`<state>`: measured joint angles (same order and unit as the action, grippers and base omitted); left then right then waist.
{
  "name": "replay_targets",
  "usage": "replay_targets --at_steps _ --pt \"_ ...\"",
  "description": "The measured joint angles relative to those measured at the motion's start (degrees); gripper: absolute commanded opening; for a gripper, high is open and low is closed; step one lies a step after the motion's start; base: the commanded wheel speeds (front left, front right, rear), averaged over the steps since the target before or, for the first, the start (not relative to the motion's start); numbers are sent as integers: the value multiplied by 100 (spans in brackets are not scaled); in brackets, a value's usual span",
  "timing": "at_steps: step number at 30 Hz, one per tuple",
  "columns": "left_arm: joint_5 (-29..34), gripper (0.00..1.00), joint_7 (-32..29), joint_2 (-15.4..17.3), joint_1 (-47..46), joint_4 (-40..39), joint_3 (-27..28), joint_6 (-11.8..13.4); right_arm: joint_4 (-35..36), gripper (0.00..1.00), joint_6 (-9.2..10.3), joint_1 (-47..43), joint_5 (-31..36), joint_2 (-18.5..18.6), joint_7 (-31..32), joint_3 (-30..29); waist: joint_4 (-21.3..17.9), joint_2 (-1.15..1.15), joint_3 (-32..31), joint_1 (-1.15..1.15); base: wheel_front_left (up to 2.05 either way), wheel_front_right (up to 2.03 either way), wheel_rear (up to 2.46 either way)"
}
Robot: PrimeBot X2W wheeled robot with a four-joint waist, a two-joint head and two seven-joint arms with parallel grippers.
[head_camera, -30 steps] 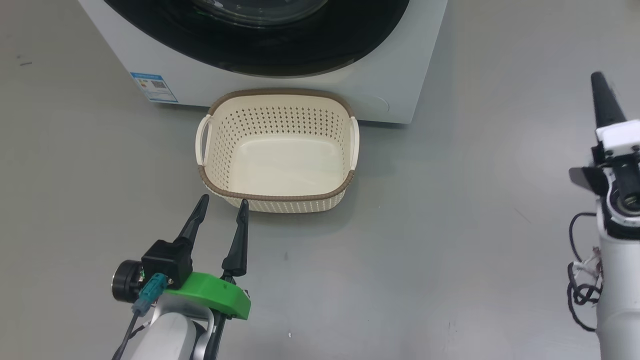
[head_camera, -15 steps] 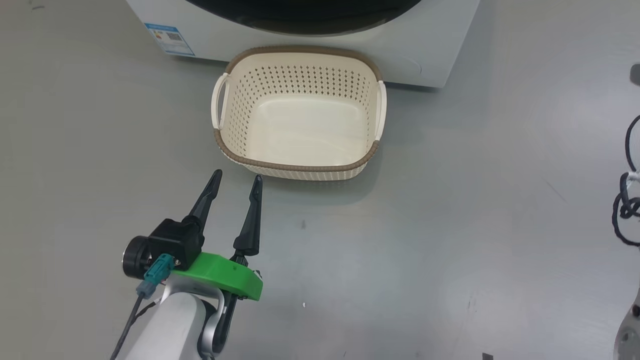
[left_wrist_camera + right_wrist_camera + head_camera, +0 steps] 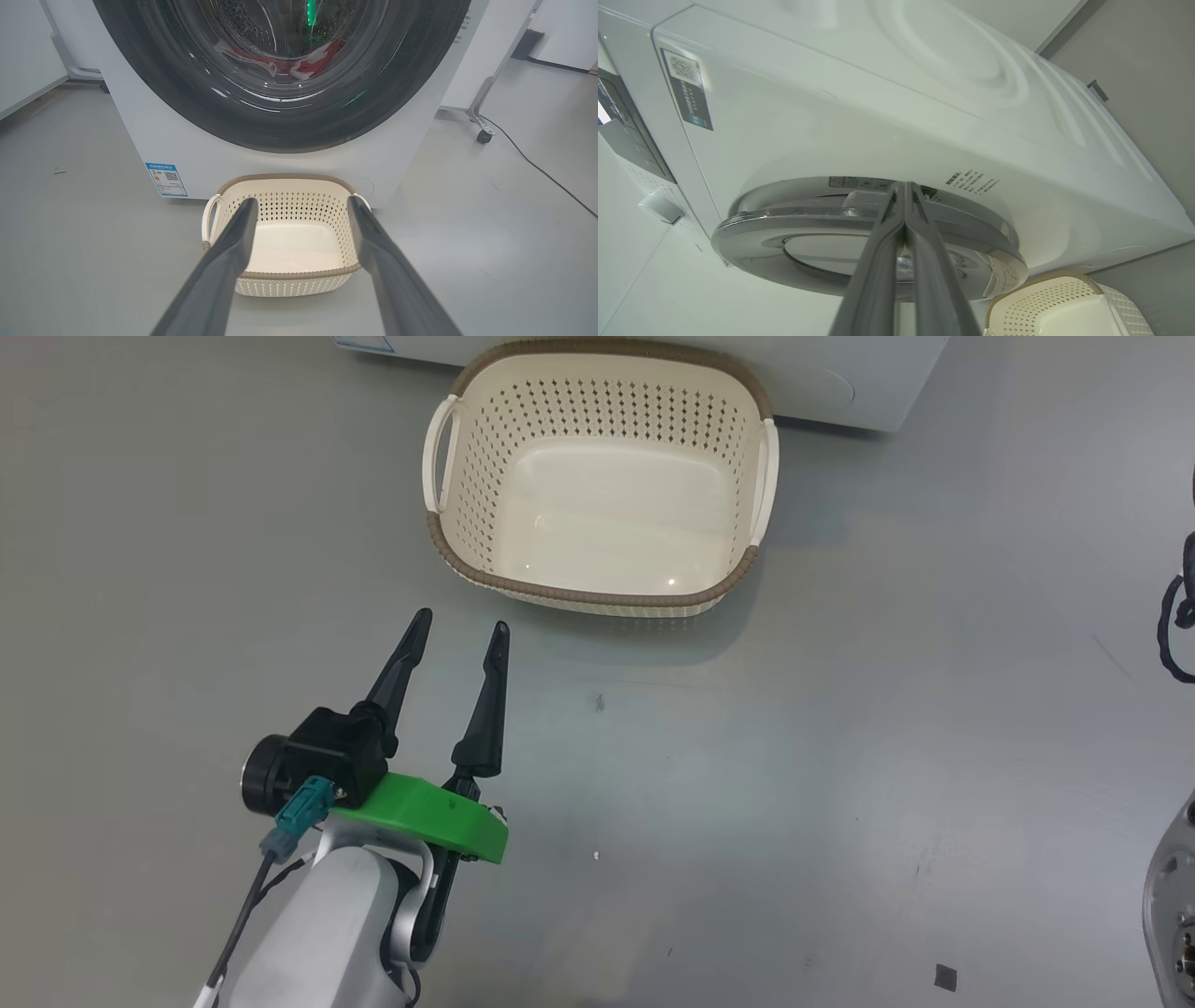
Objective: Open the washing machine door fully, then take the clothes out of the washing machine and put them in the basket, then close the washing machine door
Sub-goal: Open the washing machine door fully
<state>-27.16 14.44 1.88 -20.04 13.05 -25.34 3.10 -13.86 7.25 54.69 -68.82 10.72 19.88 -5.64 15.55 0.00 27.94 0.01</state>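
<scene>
Washing machine door (image 3: 154, 93): apparently shut on washing machine (image 3: 140, 140). Clothes (image 3: 299, 63) red behind it, none out yet.
Basket (image 3: 597, 597): empty, on floor, just beside washer front at its 12 o'clock.
Right gripper (image 3: 903, 185): fingers pressed together, holding nothing, tips at door's rim.
Left gripper (image 3: 463, 621): fingers spread wide, empty, at basket's 7 o'clock.
Change over last second: head view tipped downward, basket itself unmoved. Door-opening judged barely begun.

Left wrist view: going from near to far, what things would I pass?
Open left tool with two long dark fingers → cream perforated plastic basket with brown rim → round black-rimmed glass door of the big white washing machine → red clothes behind the glass.
</scene>
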Motion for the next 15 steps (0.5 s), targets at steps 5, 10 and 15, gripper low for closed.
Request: replay_targets --at_steps 5,10,15 --pt "-69 100 0 -2 -54 -12 -116 14 -414 0 1 364 -175 -220 0 -209 87 0 172 -1 0 0 0" --pt "-199 100 0 -8 -163 -40 -236 21 -881 0 7 634 -278 -342 -1 -448 205 0 295 0 0 0 0" --pt "-260 100 0 -16 -172 -43 -276 64 -1206 0 7 996 -276 -342 1 -494 315 0 391 0 0 0 0"
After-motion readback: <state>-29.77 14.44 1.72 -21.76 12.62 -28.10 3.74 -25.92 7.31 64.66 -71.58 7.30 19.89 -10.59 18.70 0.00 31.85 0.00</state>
